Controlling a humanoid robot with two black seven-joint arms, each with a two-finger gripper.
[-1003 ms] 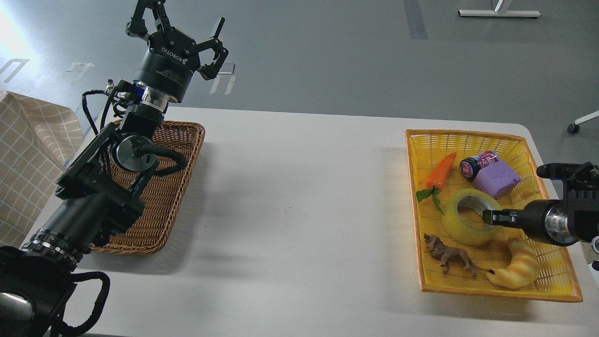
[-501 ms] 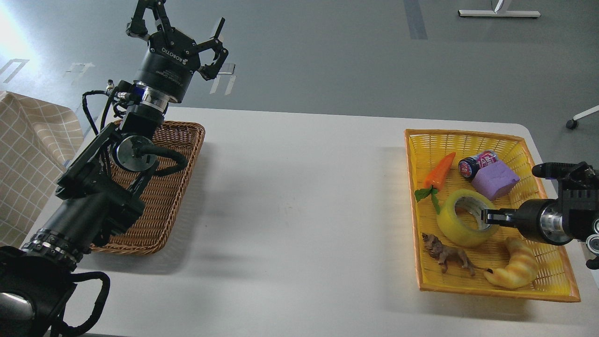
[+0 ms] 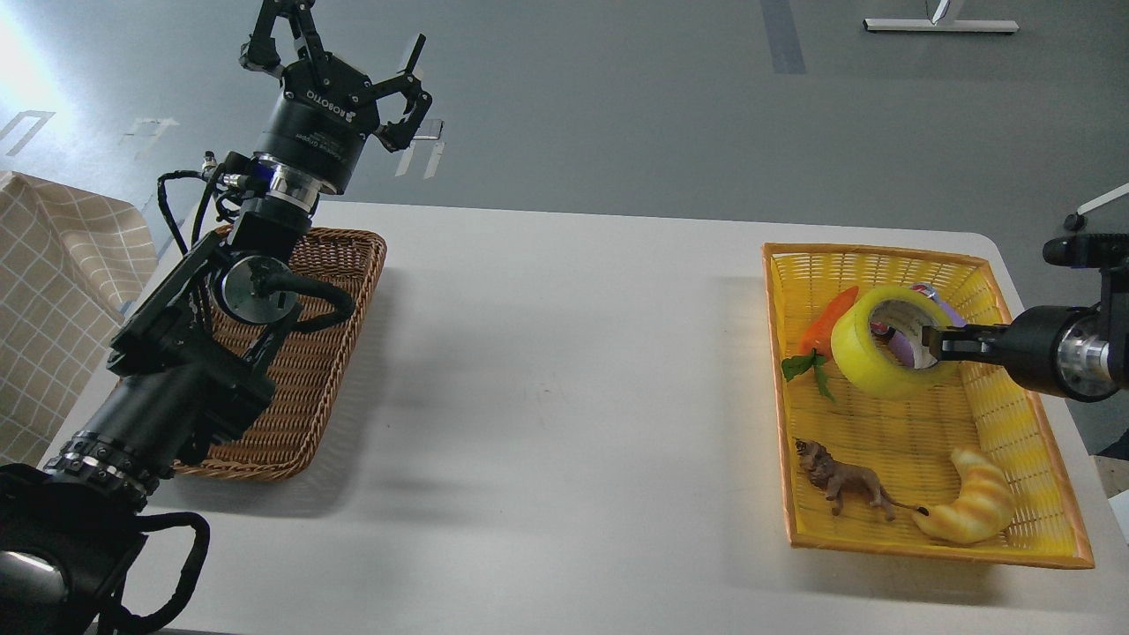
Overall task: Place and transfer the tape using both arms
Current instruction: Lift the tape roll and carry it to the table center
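Head view, right gripper (image 3: 928,344) clamped on the tape (image 3: 891,342) wall, roll hanging at its tip above the yellow basket (image 3: 1023,476), left gripper (image 3: 340,53) fingers spread, raised beyond the wicker basket (image 3: 344,291).

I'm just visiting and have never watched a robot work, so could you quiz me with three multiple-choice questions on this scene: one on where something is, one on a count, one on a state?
1. Where is the translucent yellow roll of packing tape?
A. lying in the brown wicker basket
B. held up over the yellow plastic basket
C. lying on the white table

2. How many baskets are on the white table?
A. one
B. two
C. three

3. The left gripper is:
A. open, holding nothing
B. shut on a carrot
C. gripping the tape

Answers: 1 B, the right gripper holds its rim above the basket floor. 2 B, a brown wicker basket and the yellow one. 3 A, its fingers are spread in the air.
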